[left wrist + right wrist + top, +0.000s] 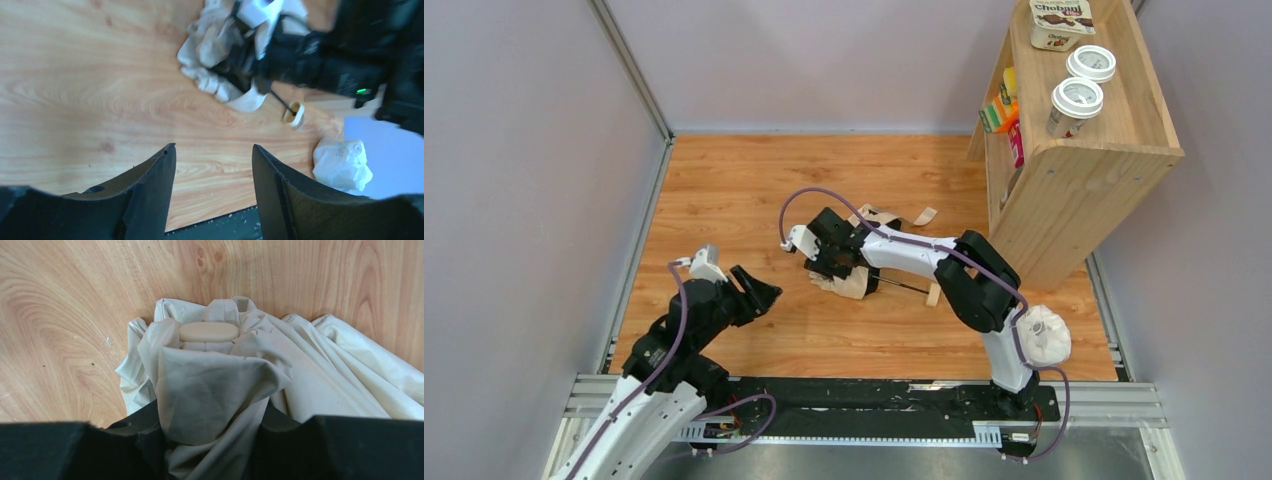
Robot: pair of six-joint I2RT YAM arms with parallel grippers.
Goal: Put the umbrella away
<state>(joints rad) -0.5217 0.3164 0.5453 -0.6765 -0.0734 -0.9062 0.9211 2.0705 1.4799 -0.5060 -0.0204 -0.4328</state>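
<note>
The umbrella (852,284) lay crumpled near the middle of the wooden table (724,180); the right gripper (210,425) pinched a fold of its cream fabric; the left gripper (214,150) hung nearby over bare wood, fingers spread and empty; a white plastic bag (342,164) sat near the table's right edge.

L arm bent low, L gripper (759,293) jaws spread wide, nothing between. R arm reaches fwd-left, elbow raised; R gripper (829,262) tipped down, clamped on umbrella (215,375).
</note>
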